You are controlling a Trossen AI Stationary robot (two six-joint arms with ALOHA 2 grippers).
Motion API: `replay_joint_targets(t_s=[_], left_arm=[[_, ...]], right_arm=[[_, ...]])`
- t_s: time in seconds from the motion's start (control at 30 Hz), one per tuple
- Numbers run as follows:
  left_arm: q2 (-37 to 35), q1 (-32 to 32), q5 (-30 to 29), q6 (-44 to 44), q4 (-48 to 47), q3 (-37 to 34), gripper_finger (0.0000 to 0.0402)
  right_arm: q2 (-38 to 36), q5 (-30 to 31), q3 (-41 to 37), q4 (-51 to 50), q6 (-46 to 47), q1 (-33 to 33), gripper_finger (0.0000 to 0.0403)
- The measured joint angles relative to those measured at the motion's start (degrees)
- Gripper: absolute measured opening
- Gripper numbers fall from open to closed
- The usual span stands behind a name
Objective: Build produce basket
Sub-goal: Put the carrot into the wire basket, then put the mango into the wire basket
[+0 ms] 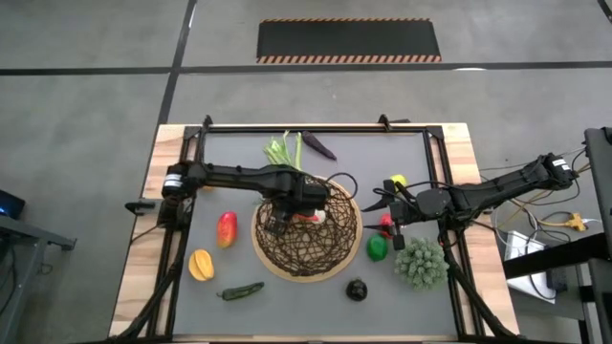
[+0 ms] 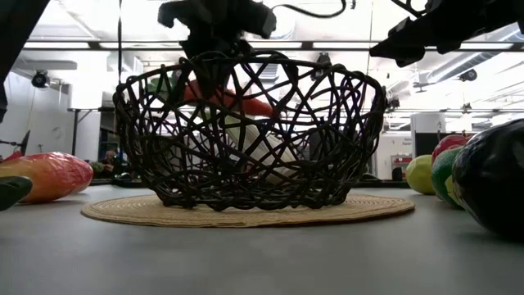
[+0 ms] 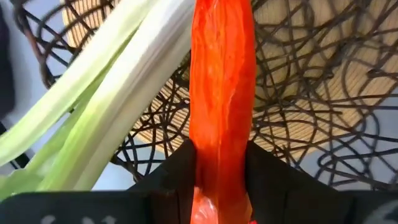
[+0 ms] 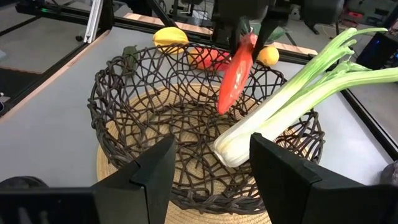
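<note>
The basket point(image 1: 306, 237), dark wicker on a tan mat, stands mid-table. A long white-green leek point(image 4: 283, 99) lies in it, white end on the basket floor, green leaves point(image 1: 282, 151) resting over the far rim. My left gripper point(image 1: 287, 205) hangs over the basket, pointing down, shut on an orange carrot point(image 4: 236, 74). Just right of the basket my right gripper point(image 4: 211, 162) stands open, with nothing between its fingers. Other produce lies on the table around the basket. My left gripper pinches the carrot's upper end point(image 3: 221, 183) between its two fingers point(image 3: 273, 183), coming from above. The carrot lies across the fingers and sticks out to the right, nearly level, tilted slightly down. Its tip point(image 4: 222, 109) is inside the basket, clear of the floor, next to the leek.
Left of the basket lie a red-yellow fruit point(image 1: 227, 229), an orange-yellow one point(image 1: 201, 265) and a green chili point(image 1: 239, 290). A dark eggplant point(image 1: 356, 289) lies near the front edge. At the right are a lime point(image 1: 377, 247), a red pepper point(image 1: 386, 225), a lemon point(image 1: 397, 182) and a green bushy piece point(image 1: 421, 263).
</note>
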Motion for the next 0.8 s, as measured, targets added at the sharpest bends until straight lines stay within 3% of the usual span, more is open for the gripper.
replay_joint_targets(t_s=[0.43,0.8], left_arm=[[0.4,-0.1,-1.5,1.5,0.8,-4.8,0.0157],[0.2,-0.1,-2.6,1.0,1.6,-4.7,0.0162]], right_arm=[[0.0,0.0,-0.1,-0.1,0.5,0.0,0.0190],[0.0,0.0,-0.1,0.0,0.9,0.0,0.0190]])
